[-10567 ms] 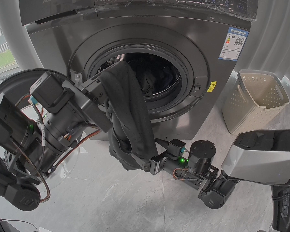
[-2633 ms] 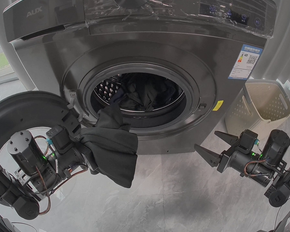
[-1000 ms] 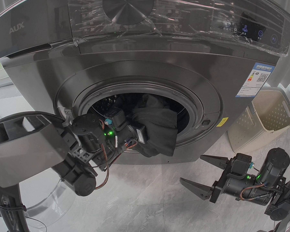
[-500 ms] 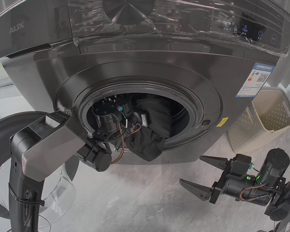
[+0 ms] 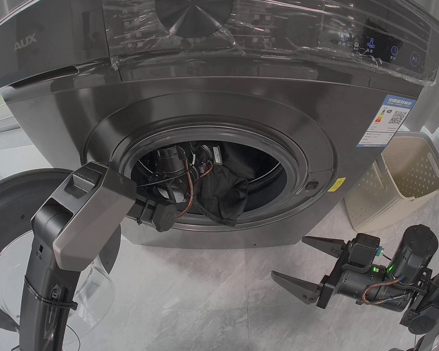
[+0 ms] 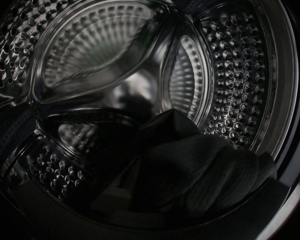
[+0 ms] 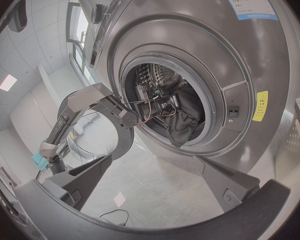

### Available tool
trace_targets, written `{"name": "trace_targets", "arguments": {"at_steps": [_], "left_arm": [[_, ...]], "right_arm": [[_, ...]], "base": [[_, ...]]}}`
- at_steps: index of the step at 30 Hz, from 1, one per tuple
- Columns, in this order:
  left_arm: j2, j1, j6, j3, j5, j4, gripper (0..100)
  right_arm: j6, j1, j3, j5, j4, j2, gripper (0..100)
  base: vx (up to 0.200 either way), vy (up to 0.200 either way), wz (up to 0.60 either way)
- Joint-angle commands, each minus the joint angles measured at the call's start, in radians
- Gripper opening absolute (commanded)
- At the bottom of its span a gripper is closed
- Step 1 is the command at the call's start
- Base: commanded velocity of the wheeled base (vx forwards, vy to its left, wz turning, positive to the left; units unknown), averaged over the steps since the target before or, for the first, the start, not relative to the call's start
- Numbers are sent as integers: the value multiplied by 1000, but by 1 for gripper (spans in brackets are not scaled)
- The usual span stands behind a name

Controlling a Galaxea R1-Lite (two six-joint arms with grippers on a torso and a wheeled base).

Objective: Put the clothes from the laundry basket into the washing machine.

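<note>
The grey washing machine stands with its round port open. My left arm goes in through the port, and the left gripper sits inside the drum, starting to open on a dark garment. Most of the garment lies inside the drum, while a fold of it hangs over the port's lower lip. In the left wrist view the same dark garment lies at the bottom of the steel drum. My right gripper hovers low above the floor to the front right of the machine, open and holding nothing.
The machine's door is swung wide open on the left beside my left arm. A beige laundry basket stands on the floor at the machine's right side. Grey floor tiles stretch out before the machine.
My left gripper has pushed deeper into the drum with the dark garment, so less cloth hangs outside the port. The right arm has moved a little.
</note>
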Motion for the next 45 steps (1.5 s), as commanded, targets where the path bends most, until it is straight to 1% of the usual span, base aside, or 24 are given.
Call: {"name": "trace_targets", "arguments": {"at_steps": [1,2,5,9,13,16,19,20,23,24,25,26,27,29,30,31,32,33,35,37,40,43,44,45], "left_arm": [[8,-2,-6,-1,10,3,100],[-8,-6,-9,14,21,9,100],[-58,-14,-9,96,21,43,100],[-121,-37,-7,218,5,135,100],[-146,-57,-7,289,-22,190,100],[-140,-61,-7,303,-25,207,100],[-112,-58,-7,277,-22,216,100],[-103,-58,-7,254,-22,217,0],[-66,-51,-15,149,-1,220,0],[-61,-49,-16,139,4,219,0],[-40,-46,-41,73,44,216,0],[-32,-46,-55,48,59,214,0],[-14,-46,-92,-13,87,214,0],[9,-43,-121,-96,110,213,0],[22,-37,-125,-137,120,211,0],[23,-35,-125,-142,122,211,0],[49,-26,-125,-208,136,201,0],[55,-26,-125,-225,139,197,0],[86,-23,-125,-311,153,191,0],[89,-25,-125,-337,157,191,0],[86,-31,-127,-315,159,188,0],[69,-38,-128,-257,159,188,0],[58,-40,-128,-233,159,190,100],[45,-40,-127,-202,159,191,100]], "right_arm": [[0,0,-1,1,-3,2,100],[0,0,-1,1,-1,2,100],[0,0,-1,1,-3,2,100],[-2,0,-2,1,-3,2,100],[-2,1,-4,1,-3,3,100],[-2,1,-4,1,-3,3,100],[-2,1,-4,1,-3,3,100],[-2,1,-4,1,-3,3,100],[-2,1,-5,1,-3,5,100],[-2,1,-7,1,-3,5,100],[-2,1,-7,1,-3,5,100],[-2,3,-7,1,-3,5,100],[-2,3,-8,1,-3,8,100],[-2,3,-8,1,-3,12,100],[0,3,-10,1,-3,14,100],[-2,3,-10,1,-3,15,100],[0,3,-10,3,-3,15,100],[0,3,-10,1,-3,15,100],[0,3,-10,3,-3,15,100],[0,3,-10,3,-3,15,100],[0,3,-8,3,-3,15,100],[0,3,-10,3,-3,15,100],[0,3,-10,3,-3,15,100],[0,3,-10,3,-3,15,100]], "base": [[0,0,0],[0,0,0],[0,0,0],[0,0,0],[0,0,0],[0,0,0],[0,0,0],[0,0,0],[0,0,0],[0,0,0],[0,0,0],[0,0,0],[0,0,0],[0,0,0],[0,0,0],[0,0,0],[0,0,0],[0,0,0],[0,0,0],[0,0,0],[0,0,0],[0,0,0],[0,0,0],[0,0,0]]}}
